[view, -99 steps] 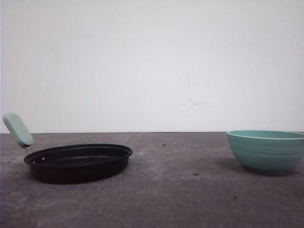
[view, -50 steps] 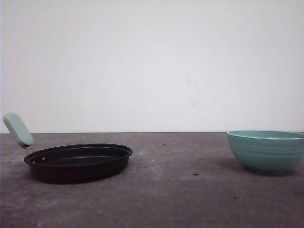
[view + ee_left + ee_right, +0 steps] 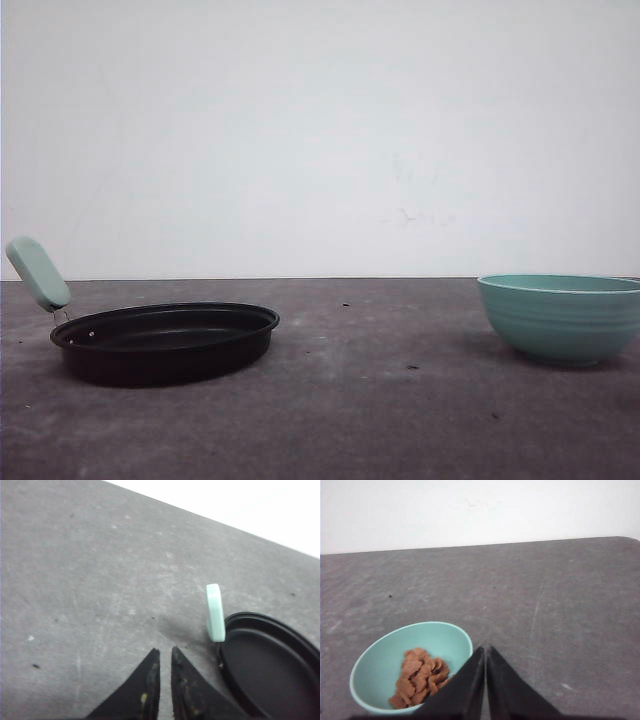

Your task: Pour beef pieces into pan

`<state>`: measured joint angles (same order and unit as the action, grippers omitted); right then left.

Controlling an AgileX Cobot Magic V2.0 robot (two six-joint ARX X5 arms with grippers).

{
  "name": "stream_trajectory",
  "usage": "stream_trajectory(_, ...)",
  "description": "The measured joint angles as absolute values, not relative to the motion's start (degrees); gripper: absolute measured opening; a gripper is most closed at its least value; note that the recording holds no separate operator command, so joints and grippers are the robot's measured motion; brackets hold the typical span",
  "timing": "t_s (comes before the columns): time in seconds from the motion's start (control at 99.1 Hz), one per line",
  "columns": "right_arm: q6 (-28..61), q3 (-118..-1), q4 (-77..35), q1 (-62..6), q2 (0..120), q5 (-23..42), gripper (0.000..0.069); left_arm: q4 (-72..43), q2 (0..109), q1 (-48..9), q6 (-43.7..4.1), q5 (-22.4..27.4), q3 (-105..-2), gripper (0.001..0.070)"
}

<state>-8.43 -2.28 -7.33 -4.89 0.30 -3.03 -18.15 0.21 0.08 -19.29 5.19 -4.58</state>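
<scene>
The black pan (image 3: 165, 340) sits on the left of the grey table, its mint-green handle (image 3: 38, 273) pointing up and to the left. In the left wrist view the pan (image 3: 272, 667) and its handle (image 3: 215, 612) lie just beside my left gripper (image 3: 163, 652), which is shut on nothing above bare table. The teal bowl (image 3: 560, 317) stands at the right. Seen from the right wrist, orange-brown beef pieces (image 3: 420, 676) lie heaped in the bowl (image 3: 377, 670). My right gripper (image 3: 485, 650) is shut and empty, close beside the bowl's rim.
The grey tabletop (image 3: 380, 400) stretches bare between pan and bowl. A white wall (image 3: 320, 130) rises behind the table's far edge. The table's rounded corner (image 3: 627, 539) appears in the right wrist view.
</scene>
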Motion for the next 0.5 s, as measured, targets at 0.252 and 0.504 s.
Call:
stream_trajectory(0.252,-12.0,-2.6,-2.9,-4.9,0.3,-4.4,0.0005,-19.7,1.0,0.1,-25.5,10.0,-6.6,0.0014)
stream_trajectory(0.504,-13.8,-14.2,-4.5,-4.9,1.5,-4.6,0.0005,-25.3,9.8,0.1,-23.5,10.8,-22.0,0.0014)
